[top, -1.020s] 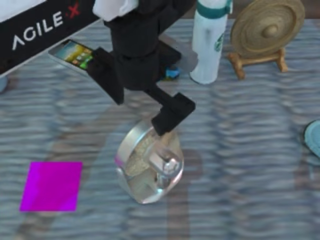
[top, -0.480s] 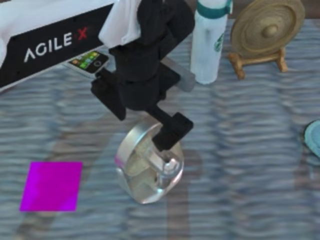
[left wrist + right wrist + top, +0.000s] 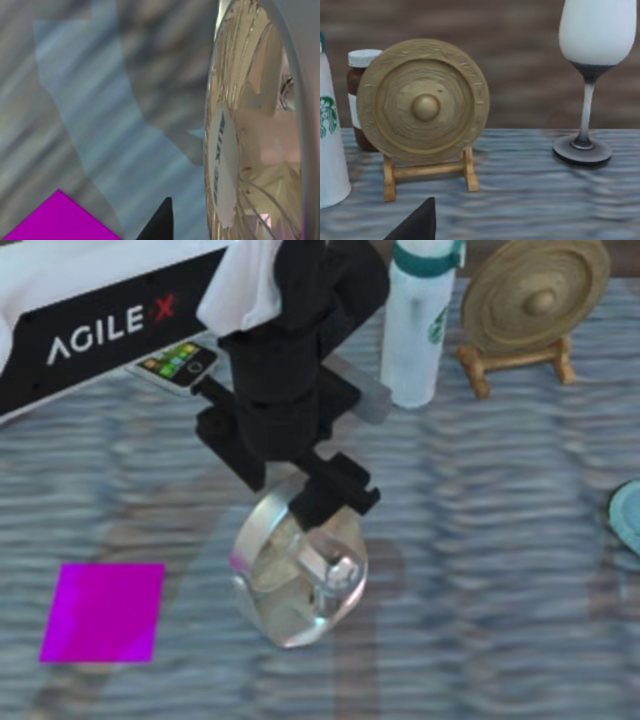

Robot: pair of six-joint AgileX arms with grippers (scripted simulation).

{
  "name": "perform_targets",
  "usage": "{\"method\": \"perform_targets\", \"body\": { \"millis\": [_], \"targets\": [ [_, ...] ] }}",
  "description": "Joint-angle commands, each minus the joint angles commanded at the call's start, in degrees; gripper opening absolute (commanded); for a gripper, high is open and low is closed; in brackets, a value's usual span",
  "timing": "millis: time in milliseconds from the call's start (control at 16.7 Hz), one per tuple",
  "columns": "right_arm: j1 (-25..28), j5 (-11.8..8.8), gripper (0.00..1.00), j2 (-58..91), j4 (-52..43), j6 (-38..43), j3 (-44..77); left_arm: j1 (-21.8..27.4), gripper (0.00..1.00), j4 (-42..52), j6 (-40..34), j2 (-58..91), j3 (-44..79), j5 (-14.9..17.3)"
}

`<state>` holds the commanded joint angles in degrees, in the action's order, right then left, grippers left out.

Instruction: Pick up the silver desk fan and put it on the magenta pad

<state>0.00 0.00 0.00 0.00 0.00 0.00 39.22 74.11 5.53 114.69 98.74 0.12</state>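
Table (image 3: 500,540): grey-blue streaked top, carrying everything below.
Left arm (image 3: 110,325): black and white, reaching in from the top view's upper left across the table's far half, its wrist over the middle.
Fan (image 3: 300,580): silver ring with pale blades, standing on edge near the table's middle, its stubby hub facing the near right; it rests on the table, not on the pad.
Left gripper (image 3: 312,512): directly above the fan's upper rim, one black finger (image 3: 335,495) at the ring's far edge by the hub; the wrist view shows the fan's blades and rim (image 3: 260,130) just beside the camera and one fingertip (image 3: 159,225) off to the ring's side. Whether the fingers are spread or pressed onto the ring cannot be told.
Pad (image 3: 103,611): flat magenta square at the near left, well apart from the fan and lying bare.
Bottle (image 3: 420,320): white with a green logo, upright at the far edge, right of the arm.
Wooden disc (image 3: 530,295): tan, on its stand, right of the bottle.
Phone (image 3: 175,363): lying flat, partly under the arm.
Right arm: parked out of the top view; its wrist camera faces the wooden disc and a wine glass (image 3: 590,75).
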Motion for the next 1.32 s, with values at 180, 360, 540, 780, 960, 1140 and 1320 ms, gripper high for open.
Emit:
{"method": "perform_targets", "body": {
  "millis": [180,360,540,780,960,1140,1320],
  "targets": [
    [0.0,0.0,1.00,0.0,0.0,0.0,0.0,0.0,0.25,0.0,0.0,0.0,0.0,0.0],
    [0.0,0.0,1.00,0.0,0.0,0.0,0.0,0.0,0.02,0.0,0.0,0.0,0.0,0.0],
    [0.0,0.0,1.00,0.0,0.0,0.0,0.0,0.0,0.00,0.0,0.0,0.0,0.0,0.0],
    [0.0,0.0,1.00,0.0,0.0,0.0,0.0,0.0,0.00,0.0,0.0,0.0,0.0,0.0],
    [0.0,0.0,1.00,0.0,0.0,0.0,0.0,0.0,0.00,0.2,0.1,0.0,0.2,0.0],
    [0.0,0.0,1.00,0.0,0.0,0.0,0.0,-0.4,0.00,4.1,0.0,0.3,4.4,0.0],
    [0.0,0.0,1.00,0.0,0.0,0.0,0.0,-0.9,0.00,9.8,0.0,0.7,10.6,0.0]
  ]
}}
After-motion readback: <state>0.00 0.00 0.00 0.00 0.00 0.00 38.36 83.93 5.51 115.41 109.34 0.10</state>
